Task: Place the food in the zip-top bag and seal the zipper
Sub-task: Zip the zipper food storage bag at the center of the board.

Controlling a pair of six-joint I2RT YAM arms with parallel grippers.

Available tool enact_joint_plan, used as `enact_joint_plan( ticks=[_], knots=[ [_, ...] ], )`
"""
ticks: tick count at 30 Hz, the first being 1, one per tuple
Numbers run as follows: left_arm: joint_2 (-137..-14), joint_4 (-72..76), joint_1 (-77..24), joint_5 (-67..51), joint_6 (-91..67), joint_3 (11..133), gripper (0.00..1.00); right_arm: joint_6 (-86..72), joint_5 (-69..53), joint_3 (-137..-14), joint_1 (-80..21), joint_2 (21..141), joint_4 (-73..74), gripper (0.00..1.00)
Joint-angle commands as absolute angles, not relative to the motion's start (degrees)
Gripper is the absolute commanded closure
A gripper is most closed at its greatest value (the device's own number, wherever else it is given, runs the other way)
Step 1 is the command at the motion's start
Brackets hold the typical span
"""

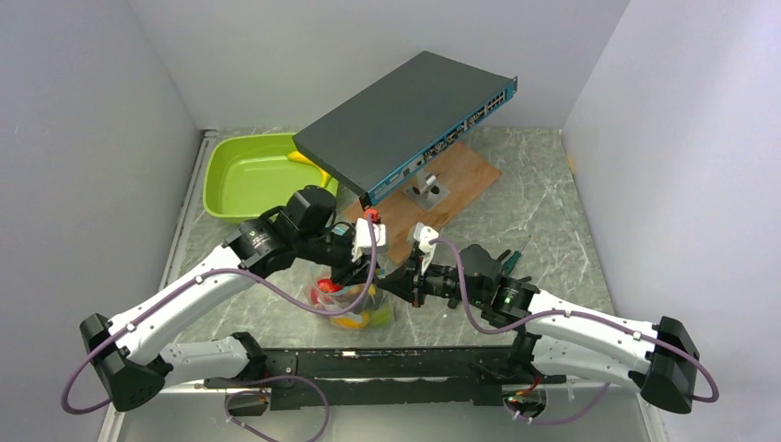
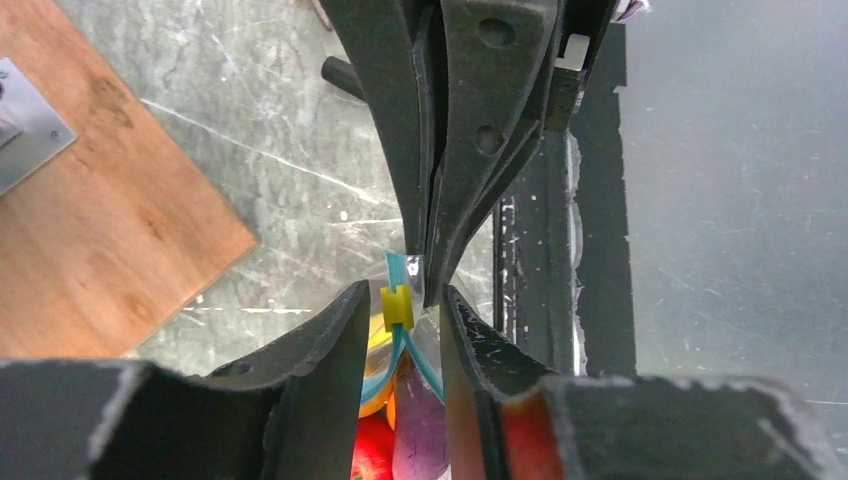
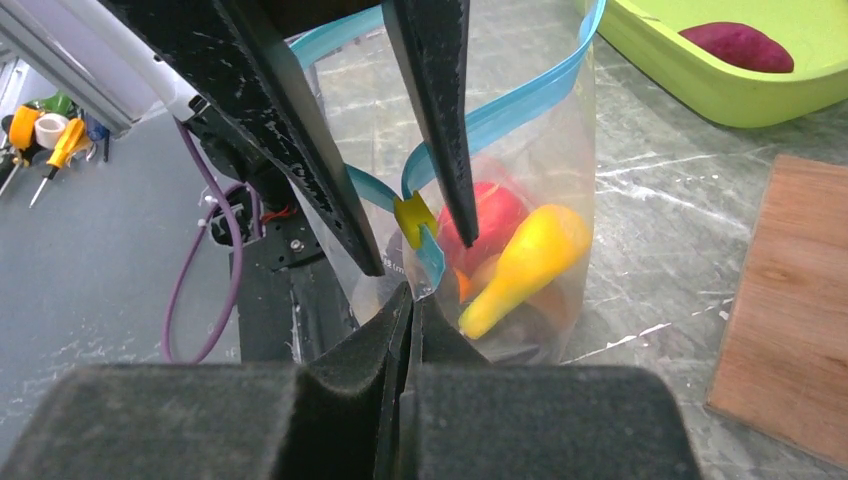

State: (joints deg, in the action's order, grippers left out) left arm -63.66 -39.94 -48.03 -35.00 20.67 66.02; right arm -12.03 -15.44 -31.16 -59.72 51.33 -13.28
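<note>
The right jaws are pressed together on the very end of the zipper [image 3: 510, 108], at the corner of the bag [image 3: 572, 200], just beside the yellow slider [image 3: 413, 218]. The left jaws stand apart, one finger [image 3: 290, 150] on each side of the slider. The left wrist view shows a sliver of gap on both sides, so they grip nothing. Past the slider the two teal strips part and curve away from each other. The mouth is therefore closed only at the pinched end and gapes along the rest.

The bag is held mouth up between the two arms, over the near middle of the bench [image 1: 553, 212]. I cannot tell whether its bottom rests on the bench. Through the clear plastic show a red apple [image 3: 495, 212] and a yellow pear-shaped piece [image 3: 525, 262] leaning against it. The left wrist view also shows an eggplant [image 2: 420, 425] lower down.

Farther back on the left sits the tray [image 1: 230, 180], with a dark-red piece [image 3: 738, 47] and a yellow piece [image 1: 304, 158] in it. The yellow piece is partly hidden by the switch [image 1: 405, 120]. The switch lies at an angle, raised above the board [image 1: 470, 175], which also carries a small metal bracket [image 1: 426, 191].
</note>
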Motion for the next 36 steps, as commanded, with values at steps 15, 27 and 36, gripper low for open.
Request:
enact_joint_plan(
  ticks=[15, 27, 36],
  knots=[
    [-64.6, -39.8, -47.3, -42.4, 21.3, 68.1, 0.77, -11.6, -17.0, -33.6, -60.0, 49.6, -13.4, 1.0],
    [-63.7, -39.7, -46.9, -41.5, 21.1, 67.3, 0.76, -11.6, -17.8, -34.0, -59.9, 50.1, -13.5, 1.0],
    [-65.5, -41.5, -46.8, -42.9, 21.6, 68.2, 1.0, -10.6, -18.5, -35.3, -59.9, 50.3, -12.5, 1.0]
  ],
)
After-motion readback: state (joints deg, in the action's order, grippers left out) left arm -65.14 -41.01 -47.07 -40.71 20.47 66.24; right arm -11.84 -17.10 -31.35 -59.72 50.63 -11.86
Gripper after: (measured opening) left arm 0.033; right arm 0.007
